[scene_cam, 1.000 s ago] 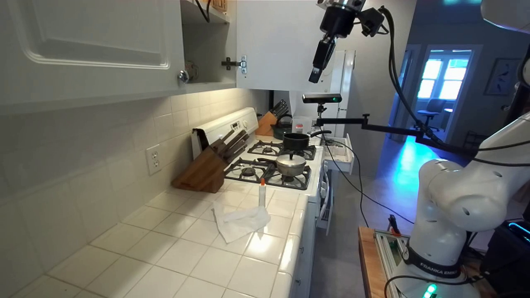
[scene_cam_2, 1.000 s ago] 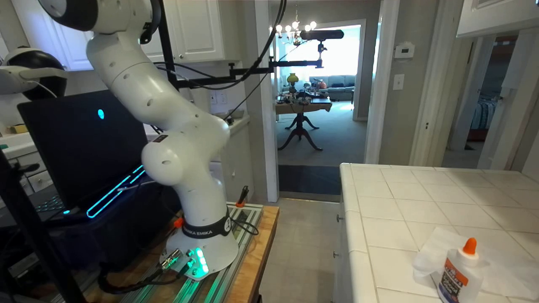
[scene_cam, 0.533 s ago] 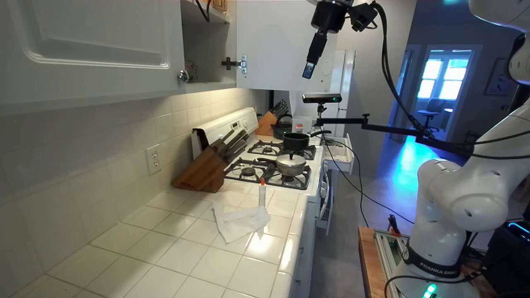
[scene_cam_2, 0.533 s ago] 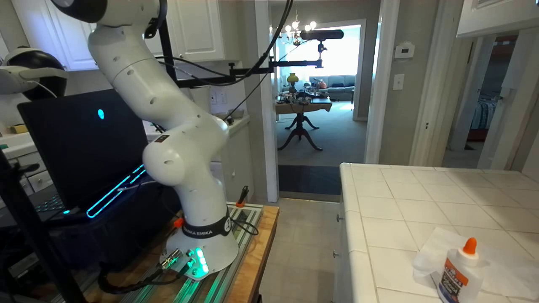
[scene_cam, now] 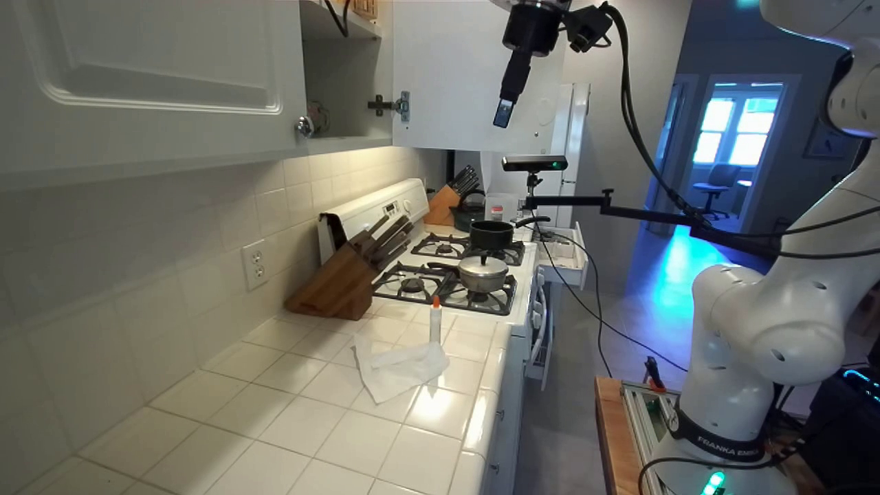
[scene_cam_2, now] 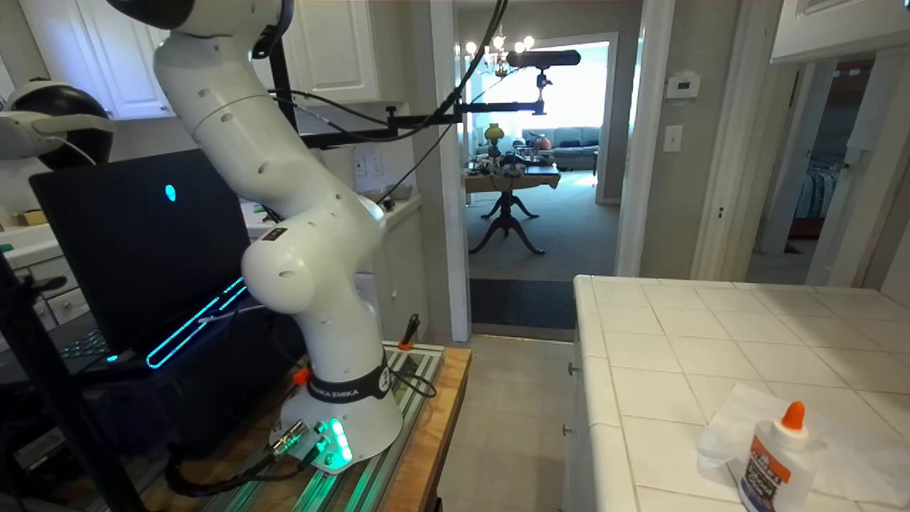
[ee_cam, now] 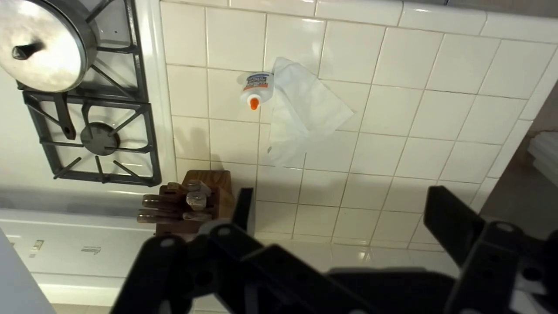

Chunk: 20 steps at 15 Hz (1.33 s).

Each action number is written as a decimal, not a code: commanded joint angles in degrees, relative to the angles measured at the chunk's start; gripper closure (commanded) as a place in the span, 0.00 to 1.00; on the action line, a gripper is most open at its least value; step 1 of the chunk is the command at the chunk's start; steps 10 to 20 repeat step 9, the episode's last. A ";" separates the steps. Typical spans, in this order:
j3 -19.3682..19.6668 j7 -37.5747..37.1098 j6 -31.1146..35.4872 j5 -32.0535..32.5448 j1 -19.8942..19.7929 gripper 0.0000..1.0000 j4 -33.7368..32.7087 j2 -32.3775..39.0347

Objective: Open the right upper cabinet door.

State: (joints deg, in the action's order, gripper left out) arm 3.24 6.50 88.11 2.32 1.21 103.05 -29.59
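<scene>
Gripper (scene_cam: 504, 115) has shifted toward the cabinet (scene_cam: 347, 75) since the earlier frame, across the inner face of the right upper cabinet door (scene_cam: 454, 62) in an exterior view. Door: hinged at the cabinet's far side and swung outward, then as now; free edge points away from the cabinet, long axis apparently upright (top runs out of frame, so unconfirmed). Fingers (ee_cam: 451, 222) well apart in the wrist view, counter (ee_cam: 383, 111) showing between them; contact with the door cannot be told. Matching white door (scene_cam: 172, 130) covers the cabinet's near part. Glue bottle (scene_cam: 435, 324) stands on the counter, lower than the cabinet.
</scene>
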 commanded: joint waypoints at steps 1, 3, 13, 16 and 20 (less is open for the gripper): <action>-0.05 0.49 -2.63 -2.19 0.26 0.00 -2.58 2.48; -0.23 0.22 -2.89 -2.87 0.27 0.00 -2.71 3.04; -0.57 0.12 -1.00 -1.74 -0.32 0.00 -0.86 2.25; -0.57 0.12 -1.00 -1.74 -0.32 0.00 -0.86 2.25; -0.57 0.12 -1.00 -1.74 -0.32 0.00 -0.86 2.25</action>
